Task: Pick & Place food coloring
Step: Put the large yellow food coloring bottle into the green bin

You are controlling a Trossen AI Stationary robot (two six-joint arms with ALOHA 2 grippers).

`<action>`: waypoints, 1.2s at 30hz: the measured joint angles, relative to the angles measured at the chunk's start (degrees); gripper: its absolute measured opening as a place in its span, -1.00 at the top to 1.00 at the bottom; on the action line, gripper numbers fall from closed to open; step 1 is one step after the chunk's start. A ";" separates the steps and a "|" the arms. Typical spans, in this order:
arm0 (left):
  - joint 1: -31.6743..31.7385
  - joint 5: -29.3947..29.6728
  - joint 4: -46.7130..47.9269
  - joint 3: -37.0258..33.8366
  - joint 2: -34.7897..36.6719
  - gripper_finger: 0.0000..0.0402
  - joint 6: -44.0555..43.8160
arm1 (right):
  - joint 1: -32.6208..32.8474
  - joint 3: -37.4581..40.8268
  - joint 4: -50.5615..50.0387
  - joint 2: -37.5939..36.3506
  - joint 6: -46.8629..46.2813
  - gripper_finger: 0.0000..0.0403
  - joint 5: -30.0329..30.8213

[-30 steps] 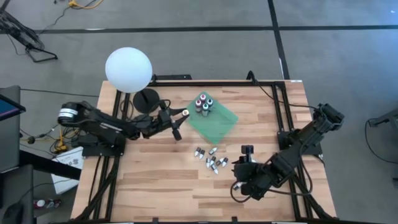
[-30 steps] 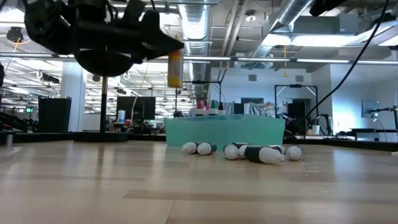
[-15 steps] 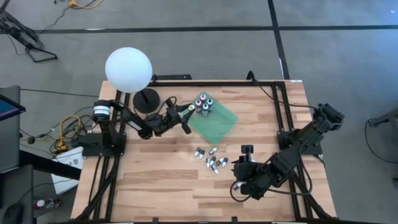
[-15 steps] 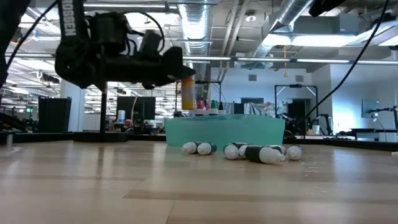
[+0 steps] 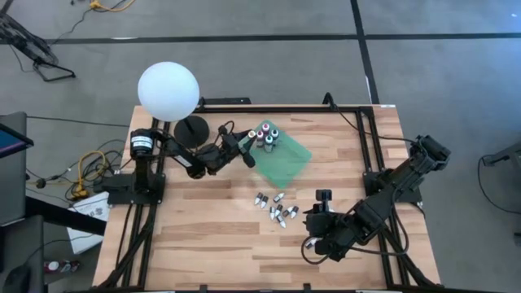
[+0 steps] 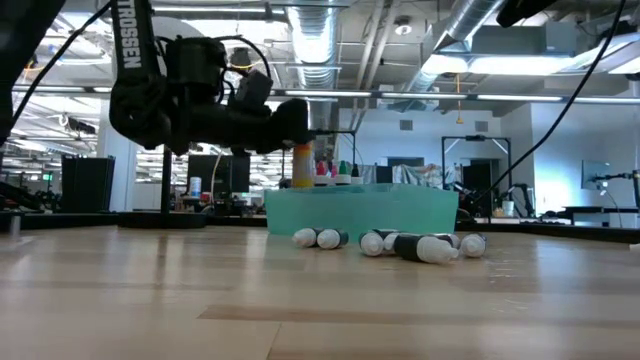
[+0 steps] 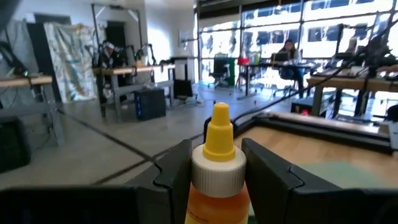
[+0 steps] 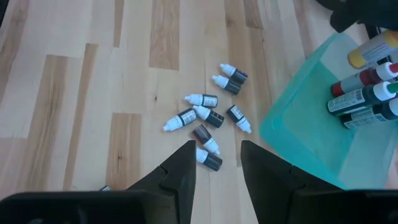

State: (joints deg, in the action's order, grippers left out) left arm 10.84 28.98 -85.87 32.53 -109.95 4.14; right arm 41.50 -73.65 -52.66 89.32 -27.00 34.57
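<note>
Wooden table point(image 5: 203, 236): loose bottles point(image 5: 275, 209) beside green tray point(image 5: 291, 163).

Left arm stretches rightward, its tool point(image 5: 247, 150) clamped; right arm folded, tool point(image 5: 323, 201) slightly parted.

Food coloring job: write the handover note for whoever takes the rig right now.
Left gripper: jaws shut on a yellow-capped bottle, held upright over the far left edge of the green tray, beside the bottles already there.
Right gripper: jaws apart, empty, waiting above the near right part of the table.
Done: four bottles stand upright in the tray's far corner.
Left: set down the held bottle, then move the loose bottles, about seven, lying on the wood in front of the tray.
</note>
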 joint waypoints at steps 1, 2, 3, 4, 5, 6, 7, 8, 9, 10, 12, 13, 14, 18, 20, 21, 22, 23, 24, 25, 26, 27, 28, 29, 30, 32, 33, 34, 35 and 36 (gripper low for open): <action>0.27 0.07 0.92 -0.01 0.00 0.40 -0.41 | 0.00 0.00 0.00 0.02 0.00 0.41 0.00; 0.47 0.03 1.76 -0.02 0.00 0.40 -0.76 | 0.00 0.00 0.00 0.00 0.00 0.41 0.00; 0.67 0.01 2.10 -0.02 0.00 0.40 -1.10 | 0.00 0.00 0.00 0.00 0.00 0.41 0.00; 0.80 -0.01 2.25 -0.02 0.00 0.40 -1.46 | 0.00 0.00 0.00 0.00 0.00 0.41 -0.01; 0.94 -0.01 2.58 -0.02 0.00 0.40 -1.73 | 0.00 0.00 0.00 0.01 0.00 0.41 -0.02; 1.09 -0.05 2.93 -0.02 0.00 0.40 -1.75 | 0.00 0.00 0.00 0.00 0.00 0.41 -0.02; 1.17 -0.04 3.08 -0.02 0.00 0.40 -1.74 | 0.00 0.00 0.00 0.00 0.00 0.41 -0.02; 1.27 -0.04 3.02 -0.02 0.02 0.40 -1.74 | 0.00 0.00 0.00 0.02 0.00 0.41 -0.02; 1.44 -0.04 2.93 -0.02 0.02 0.40 -1.74 | 0.00 0.00 0.00 0.00 0.00 0.41 -0.02; 1.62 -0.05 3.00 -0.02 0.02 0.40 -1.74 | 0.00 0.00 0.00 0.00 0.00 0.41 -0.02; 2.07 -0.15 3.81 -0.02 0.02 0.40 -2.30 | 0.00 0.00 0.00 0.00 0.00 0.41 -0.02; 2.28 -0.22 4.24 -0.02 0.02 0.40 -2.70 | 0.00 0.00 0.00 0.00 0.00 0.41 -0.02; 2.49 -0.54 4.68 -0.02 0.02 0.40 -3.18 | 0.00 0.00 0.00 0.01 0.00 0.41 -0.02; 2.76 -1.73 4.99 -0.02 0.02 0.40 -4.36 | 0.00 0.00 0.00 0.00 0.00 0.41 -0.04; 2.76 -1.76 4.98 -0.02 0.02 0.40 -4.34 | 0.00 0.00 0.00 0.00 0.00 0.41 -0.04; 2.76 -1.74 4.97 -0.02 0.02 0.40 -4.35 | 0.00 0.00 0.00 0.00 0.00 0.41 -0.04; 2.76 -1.73 5.05 -0.02 0.02 0.40 -4.42 | 0.00 0.00 0.00 0.01 0.00 0.41 -0.04; 2.76 -1.72 5.28 -0.02 0.02 0.40 -4.62 | 0.00 0.00 0.00 0.00 0.00 0.41 -0.04; 2.76 -1.70 5.48 -0.02 0.02 0.40 -4.76 | 0.00 0.00 0.00 0.00 0.00 0.41 -0.04; 2.76 -1.70 5.67 -0.02 0.02 0.40 -4.89 | 0.00 0.00 -0.02 0.00 0.00 0.41 -0.04; 2.76 -1.70 5.71 -0.02 0.02 0.40 -4.96 | 0.00 0.00 -0.02 0.01 0.01 0.41 -0.04; 2.76 -1.72 5.75 -0.02 0.02 0.40 -5.00 | 0.00 0.00 -0.02 0.00 0.00 0.41 -0.04; 2.76 -1.74 5.81 -0.02 0.02 0.40 -5.04 | 0.00 0.00 -0.02 0.01 0.02 0.41 -0.04; 2.76 -1.74 5.86 -0.02 0.02 0.40 -5.25 | 0.00 0.00 -0.02 0.00 0.02 0.41 -0.04; 2.76 -1.74 5.90 -0.02 0.02 0.40 -5.48 | 0.00 0.00 -0.02 0.00 0.02 0.41 -0.04; 2.76 -1.74 5.90 -0.02 0.02 0.38 -6.07 | 0.00 0.00 -0.02 0.00 0.02 0.41 -0.04; 2.79 -1.74 5.93 -0.02 0.02 0.38 -6.44 | 0.00 0.00 -0.02 0.00 0.02 0.41 -0.04; 2.91 -1.76 6.01 -0.02 0.02 0.37 -6.76 | 0.00 0.00 -0.02 0.01 0.02 0.41 -0.04; 3.01 -1.84 6.16 -0.02 0.02 0.36 -7.05 | 0.00 0.00 -0.02 0.00 0.02 0.41 -0.04; 3.11 -1.83 6.41 -0.02 0.03 0.35 -7.56 | 0.00 0.00 -0.02 0.00 0.02 0.41 -0.04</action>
State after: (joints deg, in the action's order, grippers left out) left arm 13.95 27.16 -79.46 32.51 -109.92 -3.43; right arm 41.50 -73.65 -52.69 89.32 -26.98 34.52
